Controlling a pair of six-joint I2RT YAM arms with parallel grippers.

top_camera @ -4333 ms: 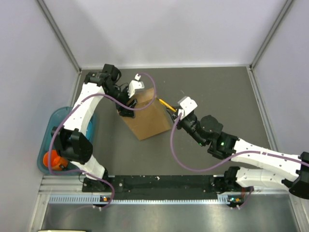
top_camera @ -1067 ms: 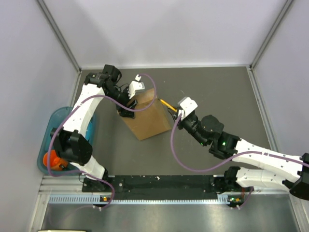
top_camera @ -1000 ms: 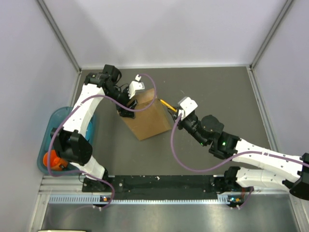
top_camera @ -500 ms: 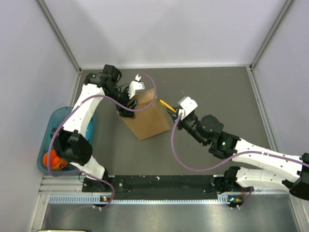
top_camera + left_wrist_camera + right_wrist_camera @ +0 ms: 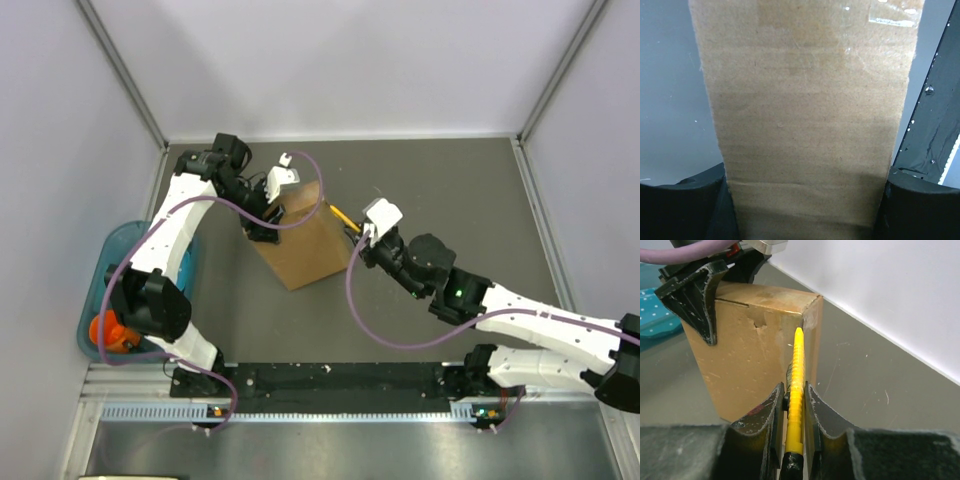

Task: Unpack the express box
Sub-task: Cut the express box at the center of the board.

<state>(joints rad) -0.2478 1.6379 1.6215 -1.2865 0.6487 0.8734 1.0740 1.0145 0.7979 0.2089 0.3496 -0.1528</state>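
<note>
The express box (image 5: 305,245) is plain brown cardboard and stands on edge at the middle left of the dark table. My left gripper (image 5: 268,215) is shut on its far end. In the left wrist view the box (image 5: 805,115) fills the gap between both black fingers (image 5: 685,205). My right gripper (image 5: 358,235) is shut on a thin yellow utility knife (image 5: 342,215). In the right wrist view the knife (image 5: 797,375) sits upright between the jaws, and its tip touches the box's near upper corner (image 5: 807,315). The left fingers (image 5: 695,300) show at that box's far top.
A teal bin (image 5: 110,290) holding an orange object (image 5: 105,330) sits off the table's left edge. White walls close in the back and both sides. A metal rail (image 5: 330,410) runs along the near edge by the arm bases.
My right arm has moved slightly down, with the knife tip still at the box's corner. The left arm and the box have not moved.
</note>
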